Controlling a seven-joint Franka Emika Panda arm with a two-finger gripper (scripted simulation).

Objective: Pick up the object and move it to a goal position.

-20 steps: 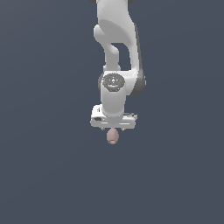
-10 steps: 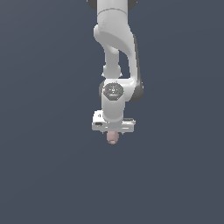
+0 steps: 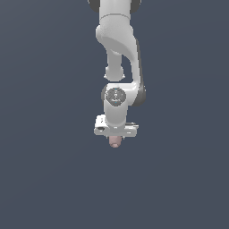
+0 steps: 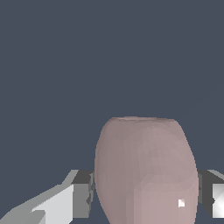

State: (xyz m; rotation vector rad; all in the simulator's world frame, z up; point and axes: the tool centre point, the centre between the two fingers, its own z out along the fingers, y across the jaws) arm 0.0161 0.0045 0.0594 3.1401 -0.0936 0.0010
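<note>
The object [image 3: 115, 142] is a small pink-beige egg-shaped lump. In the exterior view it pokes out just below my white gripper [image 3: 115, 138], near the picture's middle. In the wrist view the object [image 4: 145, 170] fills the space between my two fingers [image 4: 81, 192], which press against its sides. My gripper [image 4: 144, 194] is shut on it. The arm hangs straight down from the top of the exterior view.
Only a plain dark grey-blue ground [image 3: 44, 179] shows around the arm. No goal marker or other object is in view.
The arm's wrist has turned and the upper links have shifted slightly; the gripper with the object stays at about the same height, near the middle.
</note>
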